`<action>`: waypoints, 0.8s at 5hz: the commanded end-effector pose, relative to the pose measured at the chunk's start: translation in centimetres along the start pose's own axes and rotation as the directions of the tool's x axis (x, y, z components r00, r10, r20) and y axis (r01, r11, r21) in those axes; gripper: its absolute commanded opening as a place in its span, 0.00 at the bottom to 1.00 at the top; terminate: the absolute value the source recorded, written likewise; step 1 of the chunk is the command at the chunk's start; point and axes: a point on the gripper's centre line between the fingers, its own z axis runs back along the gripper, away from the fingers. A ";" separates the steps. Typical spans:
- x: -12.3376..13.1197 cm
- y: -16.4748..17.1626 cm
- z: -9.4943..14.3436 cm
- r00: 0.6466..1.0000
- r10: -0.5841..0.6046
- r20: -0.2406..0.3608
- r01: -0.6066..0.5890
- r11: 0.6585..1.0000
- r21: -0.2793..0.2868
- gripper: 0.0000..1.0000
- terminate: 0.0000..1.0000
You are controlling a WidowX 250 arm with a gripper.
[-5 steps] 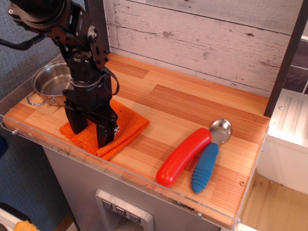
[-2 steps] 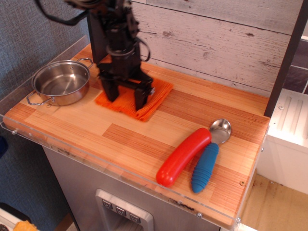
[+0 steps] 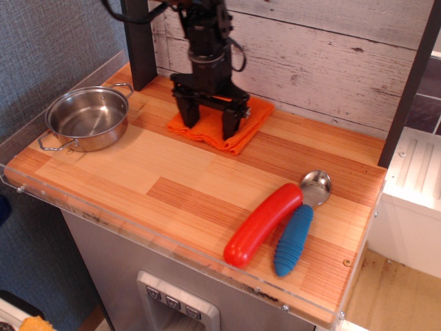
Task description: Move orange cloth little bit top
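The orange cloth [image 3: 244,129] lies folded on the wooden counter [image 3: 172,179], close to the back wall and right of the steel pot [image 3: 88,117]. My black gripper [image 3: 207,128] points straight down onto the cloth. Its jaws stand apart, with the left fingertip [image 3: 186,118] on the cloth's left part and the right fingertip [image 3: 229,129] on its middle. Orange fabric shows between the two fingers. The arm hides the cloth's rear part.
A red sausage-shaped toy [image 3: 263,224] and a blue-handled scoop [image 3: 296,234] lie at the front right. A dark post [image 3: 138,41] stands at the back left, a plank wall [image 3: 324,55] behind, and a clear plastic lip [image 3: 138,231] along the front edge.
The gripper has moved from the front left, by the pot, back and to the right toward the wall. The orange cloth has travelled with it and stayed folded.
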 end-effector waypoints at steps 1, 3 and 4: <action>1.1 -1.8 3.1 0.999 -0.021 0.032 0.020 0.999 0.040 1.00 0.00; 2.2 -2.3 12.8 0.993 0.026 0.114 -0.037 0.995 0.090 1.00 0.00; 1.9 -2.2 14.0 0.993 0.065 0.094 -0.073 0.994 0.087 1.00 0.00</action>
